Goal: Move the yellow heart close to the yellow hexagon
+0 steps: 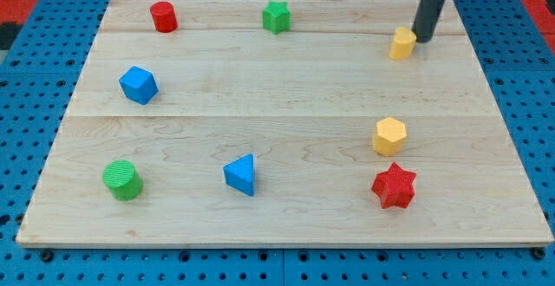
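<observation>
- The yellow heart [401, 43] sits far back on the right of the board [286, 87], and the yellow hexagon [389, 136] lies nearer on the same right side, well apart from it and a touch left.
- My tip [424, 37] rests just right of the heart, touching or almost touching it; the rod grips nothing and can only push.
- For the heart to travel near-ward, I judge the tip must get round to the heart's far side.
- Count: one yellow heart, one yellow hexagon, one red star [395, 186], one red cylinder [163, 16], one green star [276, 16], one green cylinder [122, 180], one blue cube [139, 85], one blue triangle [241, 174].
</observation>
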Tool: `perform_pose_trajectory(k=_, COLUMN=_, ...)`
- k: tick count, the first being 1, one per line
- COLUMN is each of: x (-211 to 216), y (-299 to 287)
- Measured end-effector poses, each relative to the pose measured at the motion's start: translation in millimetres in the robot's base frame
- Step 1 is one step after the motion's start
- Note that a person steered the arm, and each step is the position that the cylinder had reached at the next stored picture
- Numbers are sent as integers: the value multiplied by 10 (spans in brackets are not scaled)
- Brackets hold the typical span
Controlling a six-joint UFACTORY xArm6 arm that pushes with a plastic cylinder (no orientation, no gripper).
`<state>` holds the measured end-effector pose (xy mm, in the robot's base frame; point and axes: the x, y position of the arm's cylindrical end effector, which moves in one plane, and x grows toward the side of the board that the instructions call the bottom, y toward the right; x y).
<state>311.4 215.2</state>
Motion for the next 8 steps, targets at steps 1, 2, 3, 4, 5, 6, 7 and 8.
perform_pose_trajectory(k=1, x=77, y=-200)
perform_pose_trajectory(k=2, x=-551, y=-272)
perform_pose_trajectory(k=3, x=-461, y=-666)
perform_pose_trajectory(k=4, x=-136, y=-820)
perform_pose_trajectory(k=5, x=-114, y=-713)
perform_pose_trajectory(k=6, x=-450, y=-713)
perform_pose_trajectory(k=7, x=-237, y=-277)
perform_pose_trajectory(k=8, x=-103, y=-7)
